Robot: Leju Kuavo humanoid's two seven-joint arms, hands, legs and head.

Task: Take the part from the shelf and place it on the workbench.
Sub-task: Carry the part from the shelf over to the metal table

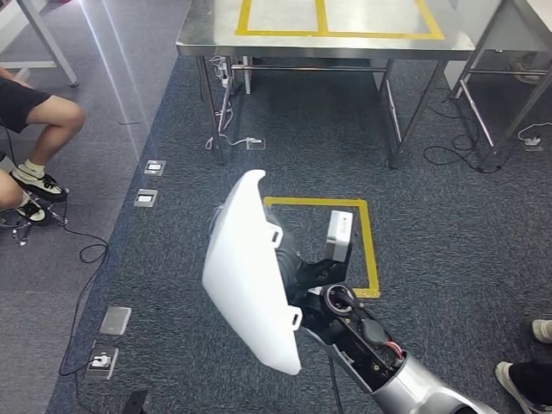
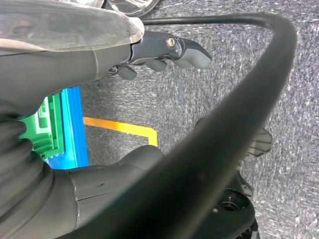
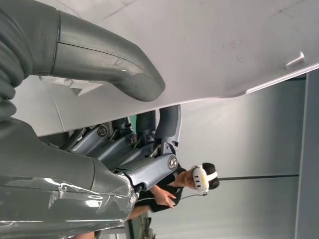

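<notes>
The right hand is gripping the white part along its right edge, dark fingers curled behind the panel; in the right wrist view the thick grey thumb is pressing flat on the part's pale face while the darker fingers are closing on its other side. The part is being held in the air over the dark carpet, in front of the workbench and not touching it.

The part is showing as a smooth, glossy white shell, broad and gently curved, narrowing to a rounded tip at its far end and widening to a blunt lower corner nearest the robot. Small tabs are sticking out along its right edge. Its long axis is running from the near lower corner up and away toward the workbench, leaning slightly leftward, with the broad face turning up toward the head camera.

The left hand is hanging over the carpet with nothing in it, its fingers lying loosely apart.

Beyond the part, a yellow taped square is marking the floor, with the small white box on the robot's right wrist showing in front of it. The steel workbench is standing farther ahead, its near edge facing the robot and yellow taped outlines lying on top. A seated person's legs are showing at far left, and another person's shoes at right. Open carpet is lying between the part and the workbench legs.
</notes>
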